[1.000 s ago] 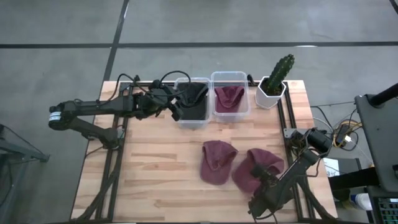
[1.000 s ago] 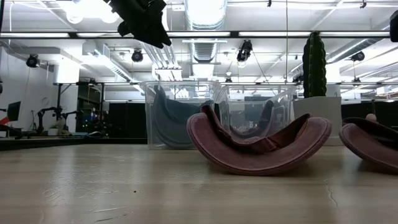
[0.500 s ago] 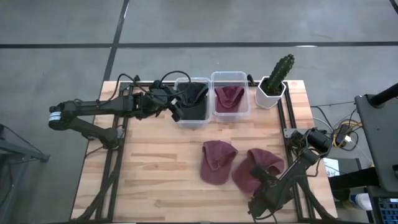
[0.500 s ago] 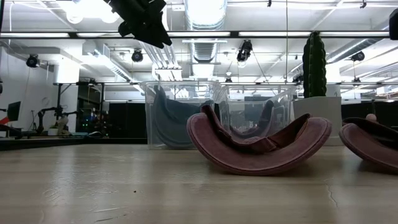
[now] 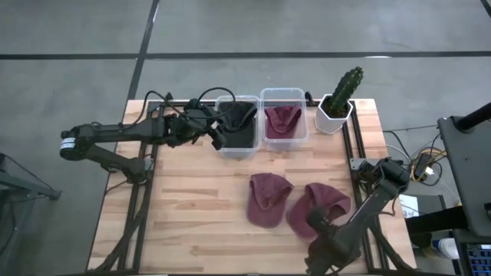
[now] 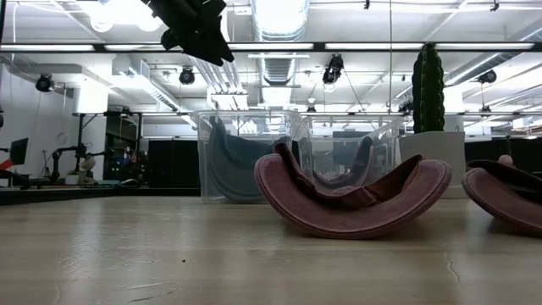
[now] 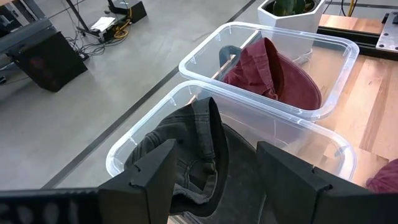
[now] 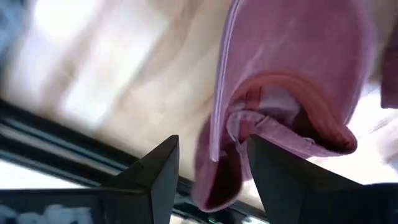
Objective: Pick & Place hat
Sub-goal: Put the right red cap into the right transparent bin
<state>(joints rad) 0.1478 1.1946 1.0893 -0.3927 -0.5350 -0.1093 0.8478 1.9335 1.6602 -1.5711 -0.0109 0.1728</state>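
Observation:
Two maroon hats lie crown-down on the table: one in the middle [image 5: 268, 198] [image 6: 351, 199], one to its right [image 5: 322, 203] [image 6: 504, 195] [image 8: 292, 68]. My right gripper [image 5: 316, 225] [image 8: 212, 140] is part open at the right hat's near edge. My left gripper [image 5: 219, 132] [image 7: 214, 149] [image 6: 199, 30] hangs open above a clear bin [image 7: 124, 155] that holds a dark grey hat [image 5: 241, 119] [image 7: 199, 143]. The neighbouring bin [image 5: 285, 142] holds a maroon hat [image 5: 282, 119] [image 7: 273, 68]. My right gripper has its part-open fingers at the right hat's near rim [image 8: 217, 155], pointing almost straight down. Whether a finger touches the rim, I cannot tell. The hat lies on the table.
A potted cactus [image 5: 341, 93] [image 6: 428, 80] stands at the far right corner beside the bins. Bare wood spreads across the table's left and near-left part [image 5: 184, 207]. Cables run along the left arm near the far edge.
My right gripper has drawn back from over the right hat toward the table's near edge, so more of the hat's top shows. The hats have stayed where they were, and the left arm has kept still.

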